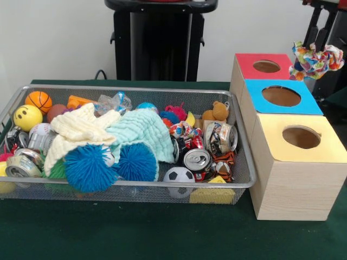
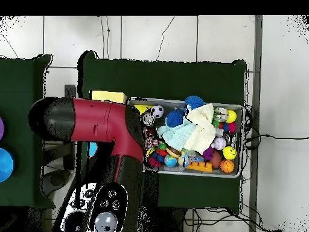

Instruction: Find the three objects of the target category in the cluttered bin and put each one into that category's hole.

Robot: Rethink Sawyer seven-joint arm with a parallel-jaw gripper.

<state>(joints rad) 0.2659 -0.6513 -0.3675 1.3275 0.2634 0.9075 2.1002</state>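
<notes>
The wire mesh bin (image 1: 135,185) lies on the green table, full of clutter; it also shows in the overhead view (image 2: 242,139). My gripper (image 1: 319,47) hangs at the top right, above the boxes, shut on a patched fabric bundle (image 1: 317,60) held in the air. A second patched bundle (image 1: 181,130) lies in the bin between the mint cloth and the cans. The yellow-faced box's hole (image 1: 301,137) is nearest the camera, in front of the held bundle. In the overhead view my red arm (image 2: 99,121) hides the gripper and most boxes; the yellow box (image 2: 108,96) shows partly.
The blue-faced box (image 1: 281,96) and the red-faced box (image 1: 265,66) stand behind the yellow one. In the bin are blue spiky balls (image 1: 87,168), cream (image 1: 81,132) and mint (image 1: 141,132) cloths, crushed cans (image 1: 196,160), a teddy bear (image 1: 217,112) and toy balls (image 1: 27,116).
</notes>
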